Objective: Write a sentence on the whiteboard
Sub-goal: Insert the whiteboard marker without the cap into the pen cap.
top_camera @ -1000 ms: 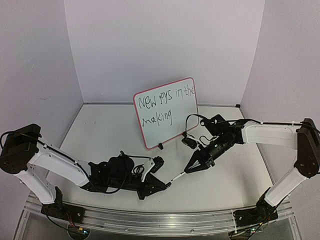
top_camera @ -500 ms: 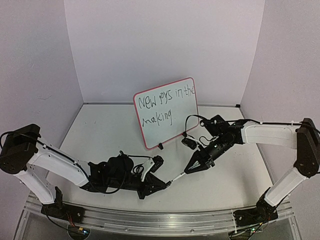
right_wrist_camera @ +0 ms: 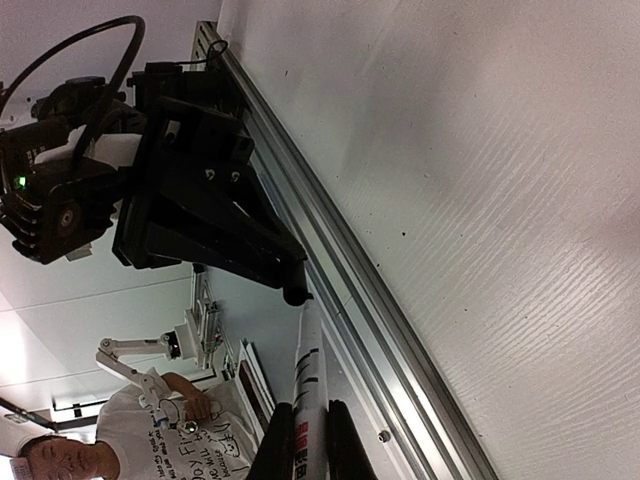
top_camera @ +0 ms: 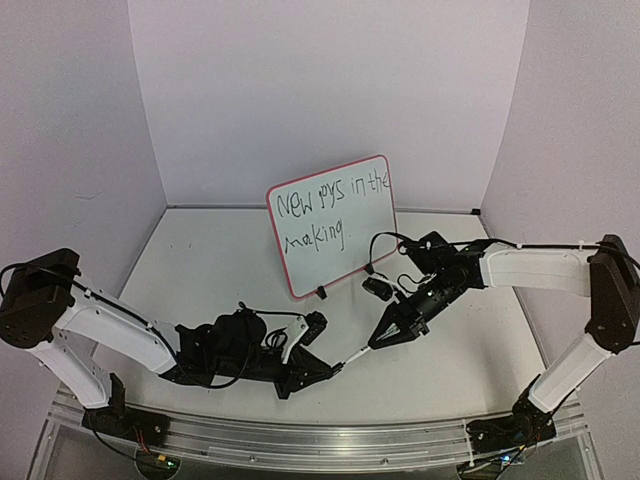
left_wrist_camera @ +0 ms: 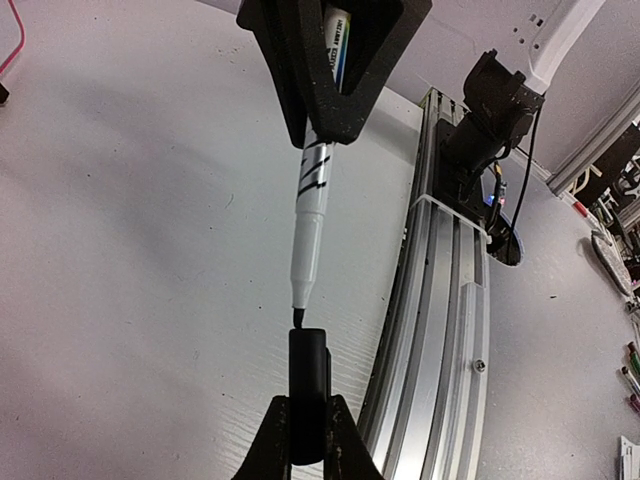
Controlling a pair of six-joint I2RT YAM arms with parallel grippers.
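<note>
Since a second ago we see almost nothing moved: the right arm has crept a touch toward the left one, and the whiteboard [top_camera: 350,255] has stayed put.

At far left in the overhead view, the left arm stretches low across the desk [top_camera: 220,270]. Its left pincer [top_camera: 335,370] is too dark there for us to read. The left wrist view shows the same pincer [left_wrist_camera: 308,420] clamped on a short black cap [left_wrist_camera: 309,375], its mouth pointing away from the camera.

Behind the arms, at the middle of the desk toward the back wall, the whiteboard stands propped on small black feet, leaning back. The sentence [top_camera: 330,197] runs in two uneven rows. We read "New", then a word we cannot make out, then "in the", with "making." below.

Right of the cap, a slim white marker [left_wrist_camera: 312,215] points its tip at the cap's mouth. We cannot tell whether tip and cap touch. In the overhead view the marker [top_camera: 355,354] is only a thin pale sliver.

The right pincer [top_camera: 380,340] grips the marker's barrel. In the right wrist view the barrel [right_wrist_camera: 308,400] is cut off by the bottom edge.
</note>
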